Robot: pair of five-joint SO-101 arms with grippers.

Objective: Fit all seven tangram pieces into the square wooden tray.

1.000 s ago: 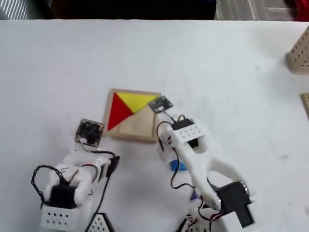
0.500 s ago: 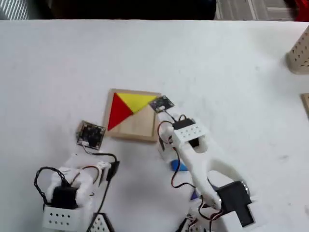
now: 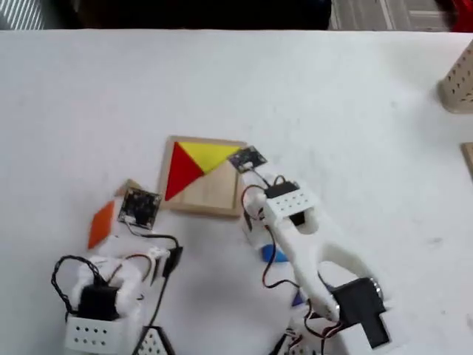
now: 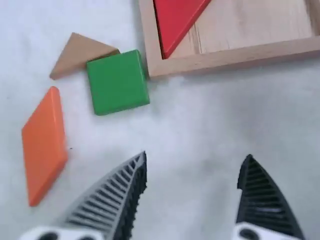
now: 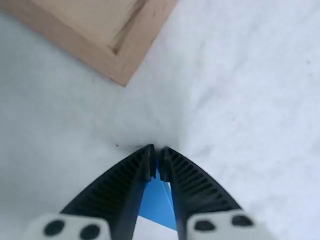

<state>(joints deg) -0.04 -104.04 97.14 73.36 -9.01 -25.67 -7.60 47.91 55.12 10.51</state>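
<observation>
Wooden tray point(image 3: 214, 191), smooth red triangle point(image 3: 179, 174) inside

Perforated wooden block point(image 3: 458, 83) on white table point(image 3: 222, 81).

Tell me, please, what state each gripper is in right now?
Left gripper: open, empty.
Right gripper: closed, blue piece seen between its fingers; grip unclear.

brightly and evenly lit from above; almost glaring white tabletop point(image 3: 347, 111); just faint, soft shadows along the wooden tray point(image 3: 199, 208).
</observation>
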